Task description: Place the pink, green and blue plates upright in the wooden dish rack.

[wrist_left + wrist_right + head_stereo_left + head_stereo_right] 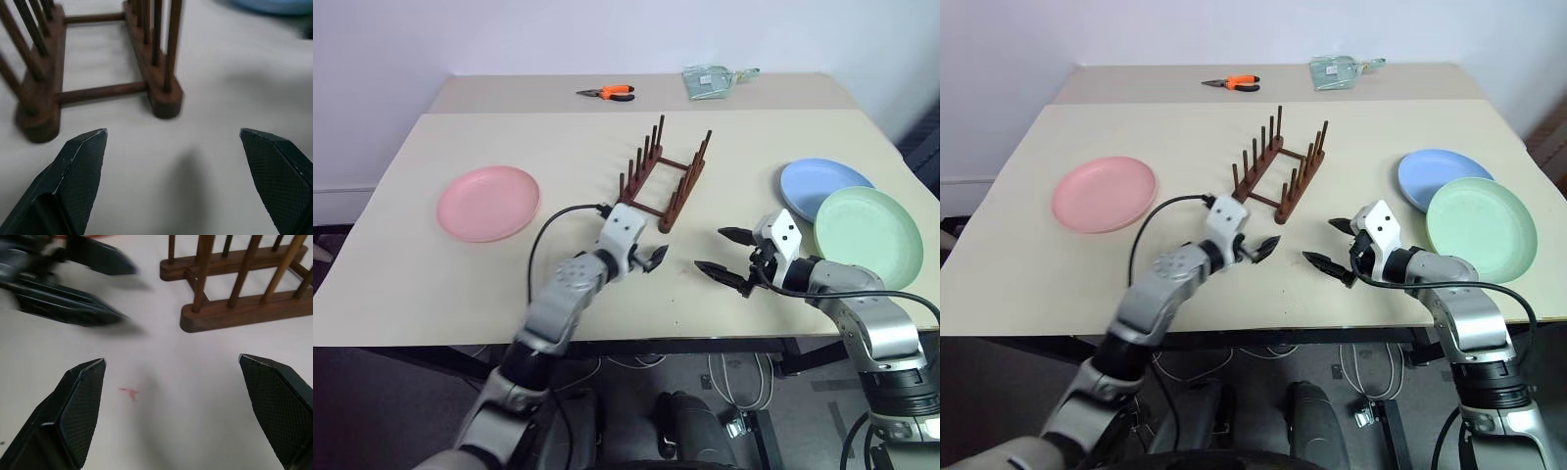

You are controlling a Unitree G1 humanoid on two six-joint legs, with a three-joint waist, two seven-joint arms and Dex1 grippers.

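Dark brown wooden rack [664, 182] — smooth pegs, matt plastic plates [488, 202], matt beige tabletop [411, 264]

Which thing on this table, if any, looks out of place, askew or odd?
The green plate lies partly on top of the blue plate, overlapping its rim rather than flat on the table. The orange-handled pliers at the far edge do not belong with dishes. Nothing looks spilled or damaged.

Big pale table [509, 284] stood by plain white wall [558, 34]; second table [509, 93] sat behind it, touching; dark floor [372, 392] lay below with loose cables [724, 377]; soft even light fell on tabletop.
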